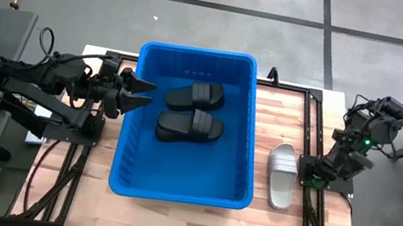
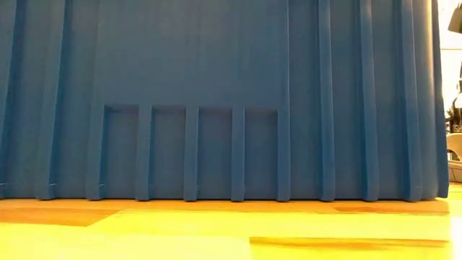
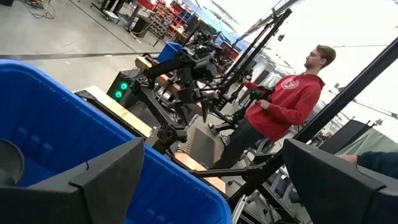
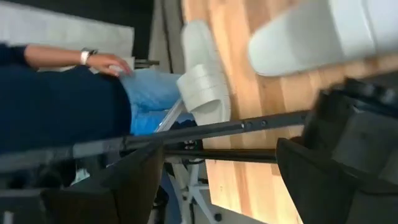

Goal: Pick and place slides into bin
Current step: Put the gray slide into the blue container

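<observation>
Wooden table (image 1: 285, 111): bin (image 1: 176, 187) holds black slides (image 1: 190, 126) beside open left end effector (image 1: 141, 94).

A large bright blue plastic bin (image 2: 216, 94) fills nearly the whole view, its ribbed wall standing on the light wooden tabletop (image 2: 216, 231). A row of short vertical ribs marks its lower middle.

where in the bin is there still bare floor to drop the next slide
The bin has bare floor in its near half, between the nearer black slide and the front wall. The far half is crowded: the other black slide lies there, with the open left gripper over the left rim.
</observation>
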